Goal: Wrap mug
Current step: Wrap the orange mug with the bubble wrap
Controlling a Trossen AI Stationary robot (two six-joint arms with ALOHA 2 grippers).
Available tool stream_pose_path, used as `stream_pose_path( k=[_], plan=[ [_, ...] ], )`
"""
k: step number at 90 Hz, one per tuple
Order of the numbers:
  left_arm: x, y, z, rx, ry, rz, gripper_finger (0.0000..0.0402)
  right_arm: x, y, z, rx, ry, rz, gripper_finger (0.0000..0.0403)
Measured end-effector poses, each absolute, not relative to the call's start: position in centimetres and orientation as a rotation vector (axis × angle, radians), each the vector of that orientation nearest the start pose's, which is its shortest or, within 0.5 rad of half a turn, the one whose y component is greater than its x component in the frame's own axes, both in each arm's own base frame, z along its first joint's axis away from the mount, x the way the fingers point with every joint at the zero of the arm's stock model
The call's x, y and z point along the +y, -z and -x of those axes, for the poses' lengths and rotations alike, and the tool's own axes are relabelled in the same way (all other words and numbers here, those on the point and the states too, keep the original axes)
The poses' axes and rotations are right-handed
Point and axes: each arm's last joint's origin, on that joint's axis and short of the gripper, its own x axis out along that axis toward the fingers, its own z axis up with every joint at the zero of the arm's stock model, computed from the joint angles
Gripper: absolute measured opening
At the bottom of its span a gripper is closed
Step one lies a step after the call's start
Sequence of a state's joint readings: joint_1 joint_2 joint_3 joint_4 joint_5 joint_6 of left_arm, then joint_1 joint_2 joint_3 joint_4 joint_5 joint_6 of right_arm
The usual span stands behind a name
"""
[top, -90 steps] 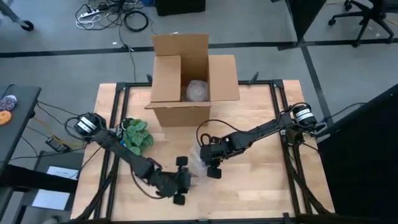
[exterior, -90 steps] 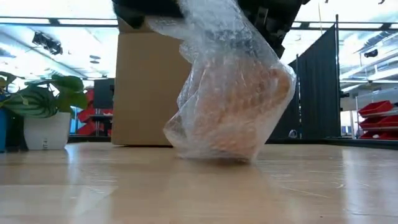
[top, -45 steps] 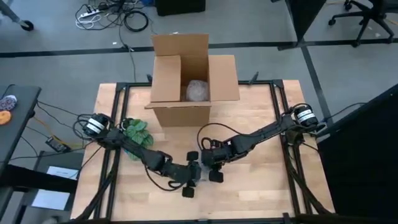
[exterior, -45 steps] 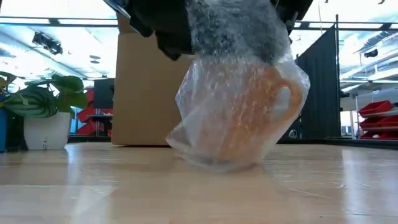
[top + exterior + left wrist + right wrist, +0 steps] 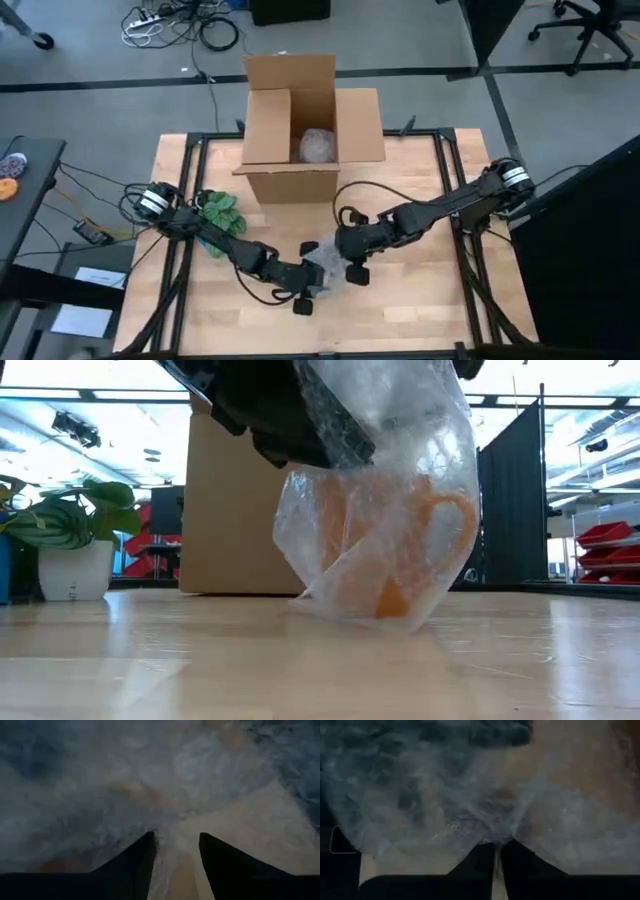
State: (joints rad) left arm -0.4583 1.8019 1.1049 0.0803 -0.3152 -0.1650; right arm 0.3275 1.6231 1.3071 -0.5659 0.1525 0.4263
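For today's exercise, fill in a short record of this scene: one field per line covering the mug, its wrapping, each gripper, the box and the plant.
mug: orange mug, handle visible, on the table in front of the box
wrapping: clear bubble wrap loosely around the mug, bunched above it
left gripper: left gripper at the wrap, fingers apart
right gripper: right gripper pinching the wrap, fingers closed
box: open cardboard box at the table's far edge, a wrapped bundle inside
plant: potted plant on the left side
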Motion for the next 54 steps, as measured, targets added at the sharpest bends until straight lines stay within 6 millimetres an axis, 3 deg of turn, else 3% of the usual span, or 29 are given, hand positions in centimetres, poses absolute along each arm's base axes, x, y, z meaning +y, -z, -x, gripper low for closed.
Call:
stream_pose_path(
  k=[22, 39, 54],
  plan=[
    [-16.2, -19.4, -34.9, 0.579, 0.092, -0.071, 0.0142, 10.9, -27.1, -33.5, 0.85, 0.001, -0.171, 0.0],
    [-16.2, -19.5, -34.9, 0.578, 0.095, -0.066, 0.0142, 10.5, -22.7, -35.8, 0.959, 0.032, -0.149, 0.0],
    [-16.1, -21.0, -33.8, 0.598, 0.111, -0.051, 0.0142, 10.4, -19.2, -37.2, 1.047, 0.029, -0.152, 0.0]
  ],
)
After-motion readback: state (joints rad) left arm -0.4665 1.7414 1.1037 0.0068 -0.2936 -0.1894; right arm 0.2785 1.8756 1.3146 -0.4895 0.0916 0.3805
